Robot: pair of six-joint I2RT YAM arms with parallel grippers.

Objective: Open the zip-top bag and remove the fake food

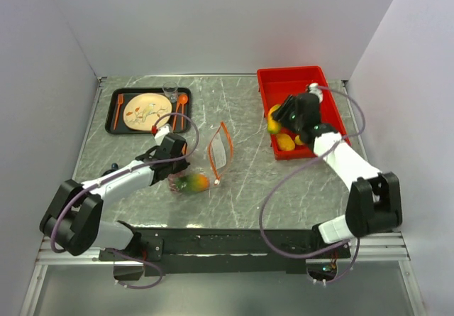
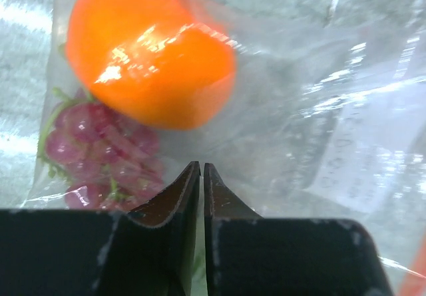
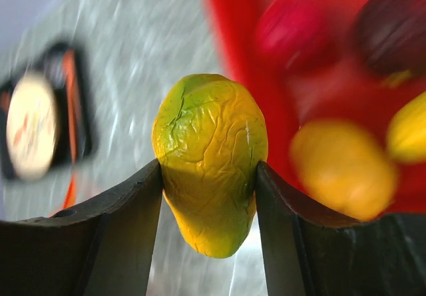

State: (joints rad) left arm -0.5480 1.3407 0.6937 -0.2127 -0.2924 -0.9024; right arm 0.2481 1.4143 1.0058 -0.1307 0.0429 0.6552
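The clear zip-top bag [image 1: 220,153] lies mid-table, its orange-red zipper strip toward the right. Fake food remains inside it: an orange fruit [image 2: 150,56] and pinkish grapes [image 2: 100,149], which the top view shows as a coloured lump [image 1: 193,182]. My left gripper [image 2: 202,166] sits at the bag's near-left corner [image 1: 174,175], jaws parted only by a thin slit right over the plastic [image 2: 319,76]. My right gripper [image 3: 208,166] is shut on a yellow-green mango [image 3: 210,156], held at the left wall of the red bin [image 1: 273,124].
The red bin [image 1: 284,82] at the back right holds yellow [image 1: 286,143], red [image 3: 286,30] and dark purple [image 3: 393,33] fruits. A black tray [image 1: 112,117] at the back left carries a beige plate [image 1: 147,111], orange cutlery and a small glass [image 1: 170,90]. Walls enclose the table.
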